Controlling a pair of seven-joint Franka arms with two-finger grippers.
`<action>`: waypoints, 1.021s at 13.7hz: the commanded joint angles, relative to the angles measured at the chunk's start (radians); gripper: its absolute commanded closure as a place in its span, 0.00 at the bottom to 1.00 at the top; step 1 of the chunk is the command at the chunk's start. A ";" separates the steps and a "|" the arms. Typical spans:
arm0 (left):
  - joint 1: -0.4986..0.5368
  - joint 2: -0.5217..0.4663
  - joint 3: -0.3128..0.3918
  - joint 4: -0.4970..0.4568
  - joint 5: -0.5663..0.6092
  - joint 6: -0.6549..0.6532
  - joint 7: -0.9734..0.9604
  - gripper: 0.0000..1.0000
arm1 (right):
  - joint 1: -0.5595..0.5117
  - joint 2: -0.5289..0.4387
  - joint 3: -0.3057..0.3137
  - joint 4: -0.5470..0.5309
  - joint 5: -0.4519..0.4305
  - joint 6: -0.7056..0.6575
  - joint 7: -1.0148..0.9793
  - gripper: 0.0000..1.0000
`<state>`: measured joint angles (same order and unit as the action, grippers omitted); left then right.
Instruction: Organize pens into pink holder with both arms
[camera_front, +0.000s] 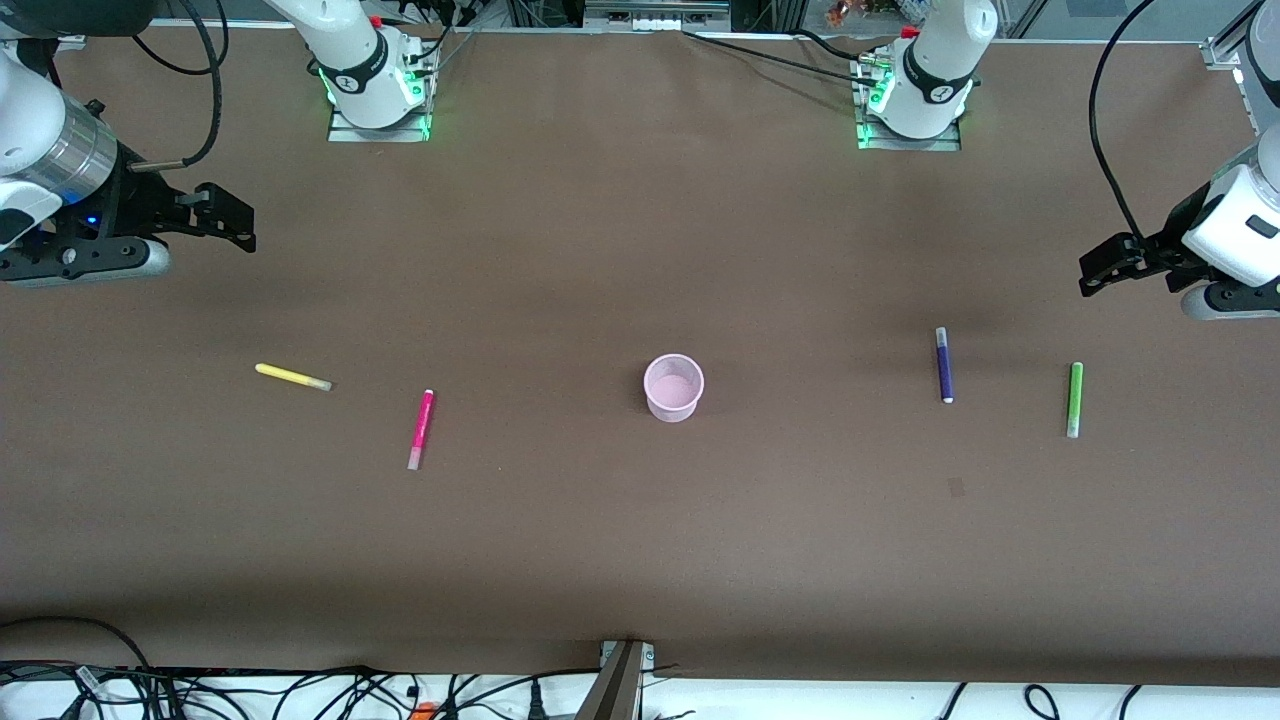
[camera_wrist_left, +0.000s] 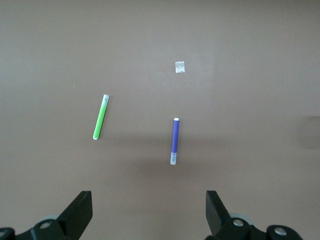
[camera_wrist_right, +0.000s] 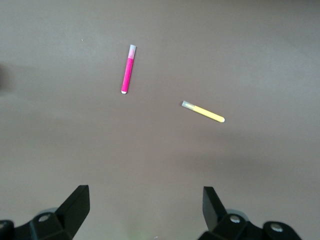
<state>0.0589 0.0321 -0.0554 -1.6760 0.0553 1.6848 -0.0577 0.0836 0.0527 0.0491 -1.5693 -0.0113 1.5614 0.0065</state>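
The pink holder (camera_front: 673, 387) stands upright at the table's middle, with no pen in it. The yellow pen (camera_front: 292, 377) and the magenta pen (camera_front: 421, 429) lie toward the right arm's end and show in the right wrist view as yellow (camera_wrist_right: 203, 112) and magenta (camera_wrist_right: 128, 69). The purple pen (camera_front: 944, 365) and the green pen (camera_front: 1074, 399) lie toward the left arm's end and show in the left wrist view as purple (camera_wrist_left: 174, 141) and green (camera_wrist_left: 100, 124). My right gripper (camera_front: 240, 222) (camera_wrist_right: 145, 207) and left gripper (camera_front: 1095, 272) (camera_wrist_left: 149, 210) hover open and empty over their own ends of the table.
The brown table (camera_front: 640, 560) holds a small pale mark (camera_front: 956, 487), nearer the front camera than the purple pen; it also shows in the left wrist view (camera_wrist_left: 179, 66). Cables (camera_front: 300, 695) run along the table's front edge.
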 joint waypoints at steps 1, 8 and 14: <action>0.002 -0.008 -0.003 0.009 -0.017 -0.017 0.016 0.00 | -0.016 -0.002 0.009 0.006 -0.013 0.020 -0.005 0.00; 0.004 0.122 -0.003 0.004 -0.017 -0.157 0.018 0.00 | -0.036 0.137 0.006 0.017 -0.032 0.115 -0.026 0.00; -0.002 0.336 -0.006 -0.011 -0.015 0.049 0.132 0.00 | 0.056 0.439 0.015 0.012 0.086 0.392 0.205 0.02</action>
<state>0.0469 0.3036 -0.0614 -1.7002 0.0553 1.6582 -0.0175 0.0963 0.4164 0.0605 -1.5833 0.0358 1.9021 0.1039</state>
